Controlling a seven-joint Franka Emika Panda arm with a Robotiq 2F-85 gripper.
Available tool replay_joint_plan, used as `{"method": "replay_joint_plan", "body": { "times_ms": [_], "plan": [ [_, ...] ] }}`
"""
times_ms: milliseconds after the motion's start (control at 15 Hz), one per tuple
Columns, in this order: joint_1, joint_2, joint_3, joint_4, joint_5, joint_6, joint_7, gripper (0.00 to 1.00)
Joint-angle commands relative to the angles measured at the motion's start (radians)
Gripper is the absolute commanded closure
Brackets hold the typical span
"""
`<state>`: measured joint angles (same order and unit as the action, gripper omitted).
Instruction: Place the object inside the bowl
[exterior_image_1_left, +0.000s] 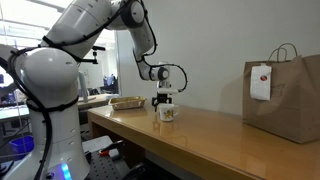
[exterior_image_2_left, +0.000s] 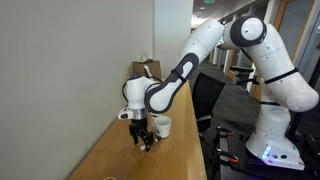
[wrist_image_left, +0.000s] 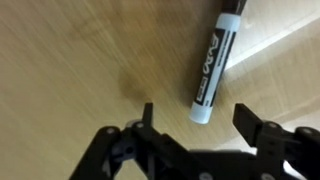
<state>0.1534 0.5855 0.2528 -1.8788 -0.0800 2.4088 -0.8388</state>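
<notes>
A black-and-white marker (wrist_image_left: 214, 66) lies on the wooden table (wrist_image_left: 70, 60) in the wrist view. My gripper (wrist_image_left: 197, 118) is open just above it, with the marker's white end between the two fingers. In both exterior views the gripper (exterior_image_1_left: 164, 100) (exterior_image_2_left: 141, 137) hangs low over the table. The small white bowl (exterior_image_1_left: 167, 113) (exterior_image_2_left: 161, 126) stands right beside the gripper. The marker looks small under the fingertips in the second exterior view.
A brown paper bag (exterior_image_1_left: 285, 84) with a white tag stands on the table and also shows in an exterior view (exterior_image_2_left: 146, 70). A shallow tan tray (exterior_image_1_left: 127, 102) lies at the table's end. A wall (exterior_image_2_left: 60, 70) runs along one long side of the table.
</notes>
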Motion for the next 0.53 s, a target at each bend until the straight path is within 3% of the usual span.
{"method": "replay_joint_plan", "body": {
  "times_ms": [0, 467],
  "plan": [
    [-0.016, 0.032, 0.017, 0.039, -0.024, -0.005, 0.001, 0.44],
    [-0.024, 0.015, 0.012, 0.036, -0.032, -0.012, 0.024, 0.97]
  ]
}}
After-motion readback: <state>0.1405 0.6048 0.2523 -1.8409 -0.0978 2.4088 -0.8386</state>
